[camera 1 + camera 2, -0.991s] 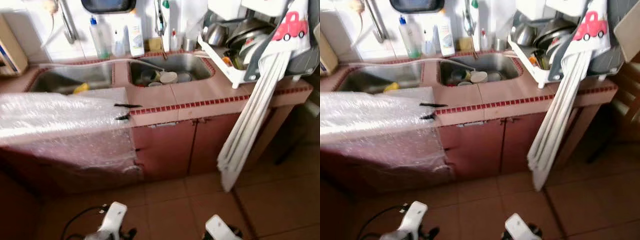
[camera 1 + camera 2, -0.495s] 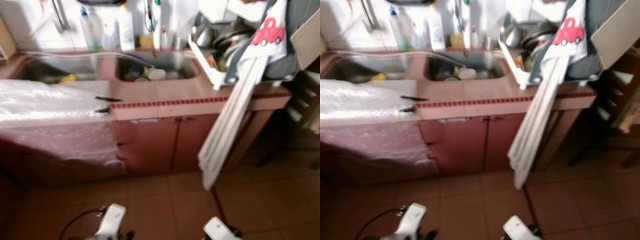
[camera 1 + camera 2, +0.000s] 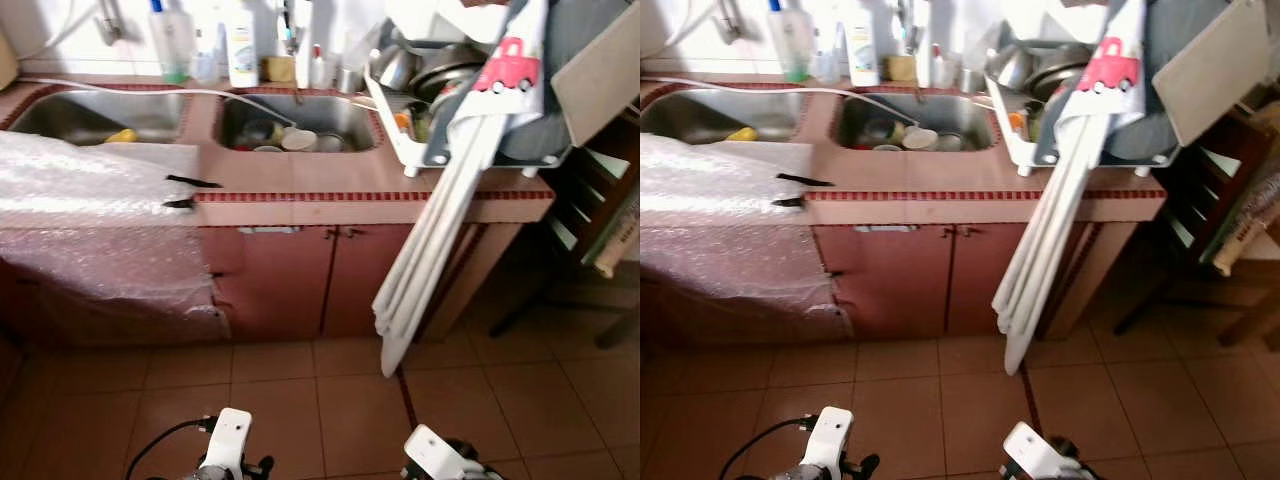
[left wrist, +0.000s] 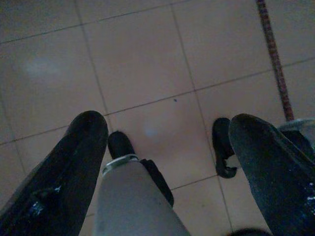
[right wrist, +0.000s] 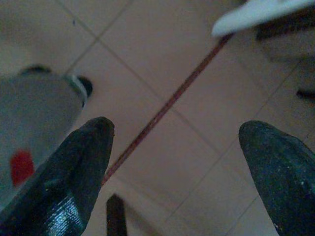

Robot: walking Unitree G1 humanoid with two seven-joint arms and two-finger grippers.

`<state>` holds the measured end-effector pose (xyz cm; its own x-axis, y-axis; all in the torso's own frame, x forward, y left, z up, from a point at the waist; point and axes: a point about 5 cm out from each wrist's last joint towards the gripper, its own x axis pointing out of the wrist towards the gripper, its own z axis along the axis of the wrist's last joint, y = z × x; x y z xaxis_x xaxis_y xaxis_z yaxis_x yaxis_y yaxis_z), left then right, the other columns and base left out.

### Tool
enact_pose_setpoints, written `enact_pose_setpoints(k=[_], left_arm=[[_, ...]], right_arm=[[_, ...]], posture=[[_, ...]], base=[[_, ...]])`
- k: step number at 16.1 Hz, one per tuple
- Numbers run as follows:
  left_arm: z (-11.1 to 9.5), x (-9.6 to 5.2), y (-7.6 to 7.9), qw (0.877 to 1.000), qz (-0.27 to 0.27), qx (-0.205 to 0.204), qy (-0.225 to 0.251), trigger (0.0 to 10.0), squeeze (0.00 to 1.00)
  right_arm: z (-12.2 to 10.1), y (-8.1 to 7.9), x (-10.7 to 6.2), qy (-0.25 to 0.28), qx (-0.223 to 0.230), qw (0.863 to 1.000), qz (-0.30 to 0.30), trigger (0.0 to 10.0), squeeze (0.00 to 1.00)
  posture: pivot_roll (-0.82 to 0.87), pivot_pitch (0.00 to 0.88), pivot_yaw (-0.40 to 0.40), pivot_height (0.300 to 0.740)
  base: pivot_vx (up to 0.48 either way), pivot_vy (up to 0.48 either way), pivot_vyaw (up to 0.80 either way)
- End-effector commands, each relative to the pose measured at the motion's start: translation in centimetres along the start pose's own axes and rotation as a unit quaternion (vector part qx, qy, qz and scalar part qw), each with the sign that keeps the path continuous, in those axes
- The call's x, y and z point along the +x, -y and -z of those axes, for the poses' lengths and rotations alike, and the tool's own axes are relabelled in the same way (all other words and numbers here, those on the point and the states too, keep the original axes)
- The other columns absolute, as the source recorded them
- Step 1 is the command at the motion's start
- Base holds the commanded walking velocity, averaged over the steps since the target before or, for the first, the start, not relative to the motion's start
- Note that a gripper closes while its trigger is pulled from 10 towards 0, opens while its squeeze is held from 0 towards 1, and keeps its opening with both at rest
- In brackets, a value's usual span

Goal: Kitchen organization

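Note:
A pink tiled counter holds a double steel sink. Its right basin contains cups and bowls; the left basin has a yellow item in it. A white dish rack piled with pots and lids sits on the counter's right end, under a towel with a red truck. Both arms hang low over the floor. The left gripper and the right gripper are open, with nothing between their fingers, above the floor tiles.
Bubble wrap drapes over the counter's left part and front. Long white folds of the towel hang from the rack down towards the floor. Bottles line the back wall. A dark chair stands at the right. Cabinet doors are closed.
The whole picture has shifted: the camera has turned right, bringing the chair and more floor into view. Nothing on the counter has moved. Both arms still hang low.

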<state>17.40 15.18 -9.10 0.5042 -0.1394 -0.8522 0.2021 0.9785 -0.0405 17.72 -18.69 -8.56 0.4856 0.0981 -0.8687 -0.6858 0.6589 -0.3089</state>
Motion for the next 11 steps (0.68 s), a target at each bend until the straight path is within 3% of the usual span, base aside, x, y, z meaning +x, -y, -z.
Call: enact_pose_setpoints(k=[1,7,11], left_arm=[[0.2,0.0,0.0,1.000,-0.008,-0.019,-0.001,10.0,0.00],[0.3,-0.2,-1.2,1.000,-0.006,0.028,-0.012,10.0,0.00],[-0.1,-0.3,-1.6,0.998,0.002,0.065,-0.017,10.0,0.00]], right_arm=[[-0.7,0.7,0.0,0.012,-0.002,1.000,0.004,10.0,0.00],[0.4,0.2,-0.1,-0.001,0.056,0.998,0.023,10.0,0.00],[2.2,-1.5,-0.4,-0.029,0.083,0.996,0.021,10.0,0.00]], posture=[[-0.04,0.000,-0.094,0.740],[-0.05,0.000,-0.004,0.740],[-0.06,0.000,0.044,0.740]], base=[[0.000,0.000,0.00],[0.000,0.000,0.00],[0.000,0.000,0.00]])
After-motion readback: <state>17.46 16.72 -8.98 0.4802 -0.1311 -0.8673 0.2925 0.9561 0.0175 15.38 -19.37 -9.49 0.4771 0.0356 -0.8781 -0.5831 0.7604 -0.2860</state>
